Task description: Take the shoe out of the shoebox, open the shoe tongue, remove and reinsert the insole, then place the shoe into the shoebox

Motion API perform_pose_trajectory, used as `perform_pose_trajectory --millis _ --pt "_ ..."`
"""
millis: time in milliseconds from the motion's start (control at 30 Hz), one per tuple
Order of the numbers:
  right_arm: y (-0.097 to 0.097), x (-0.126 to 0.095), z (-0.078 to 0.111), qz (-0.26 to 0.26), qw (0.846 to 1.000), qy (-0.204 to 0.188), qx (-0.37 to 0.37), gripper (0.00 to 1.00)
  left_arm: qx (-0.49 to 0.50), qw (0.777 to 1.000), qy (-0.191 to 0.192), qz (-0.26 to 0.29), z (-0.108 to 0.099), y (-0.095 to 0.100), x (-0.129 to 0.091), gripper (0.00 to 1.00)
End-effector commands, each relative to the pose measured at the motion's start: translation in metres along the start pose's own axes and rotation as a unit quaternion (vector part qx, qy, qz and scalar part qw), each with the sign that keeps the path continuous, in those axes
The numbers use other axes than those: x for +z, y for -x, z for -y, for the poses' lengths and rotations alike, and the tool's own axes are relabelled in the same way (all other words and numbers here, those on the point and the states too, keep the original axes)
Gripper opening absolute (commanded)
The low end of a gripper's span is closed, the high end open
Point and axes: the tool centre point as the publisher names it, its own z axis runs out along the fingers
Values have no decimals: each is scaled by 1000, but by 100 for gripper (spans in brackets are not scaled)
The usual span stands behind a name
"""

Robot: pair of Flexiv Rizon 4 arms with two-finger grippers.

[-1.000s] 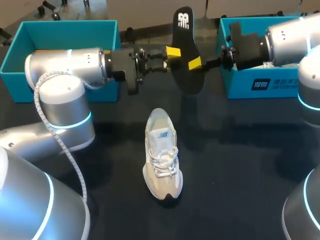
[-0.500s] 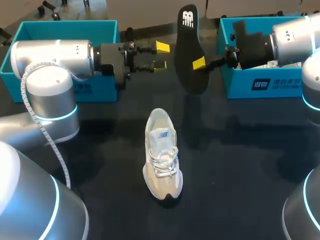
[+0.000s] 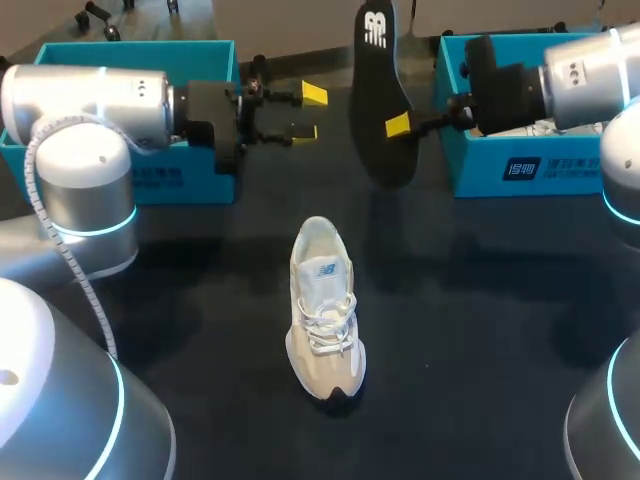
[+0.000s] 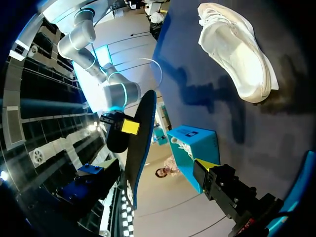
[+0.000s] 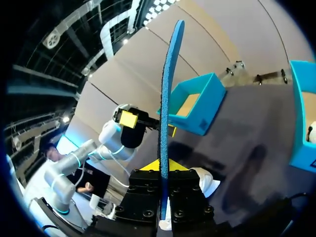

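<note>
Right jaws pinch the black insole (image 3: 378, 100) upright, beyond the heel of the sneaker (image 3: 323, 305) — its long axis runs toe-near, heel-far; left jaws spread, empty, alongside.

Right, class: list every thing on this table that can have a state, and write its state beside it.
shoe: upright on its sole on the table.
insole: out of the shoe, held up on edge in the air.
left gripper: open, empty.
right gripper: shut on the insole.
left shoebox: lid off.
right shoebox: lid off, something white inside.
</note>
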Motion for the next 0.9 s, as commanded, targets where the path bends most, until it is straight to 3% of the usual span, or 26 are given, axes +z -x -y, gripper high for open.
perform_pose_trajectory --millis 33,900 --pt "-6 0 0 13 1000 4 -19 0 0 1000 -1 -1 0 1 -1 100" --pt "-7 0 -1 11 1000 6 -25 0 0 1000 -1 -1 0 1 -1 100"
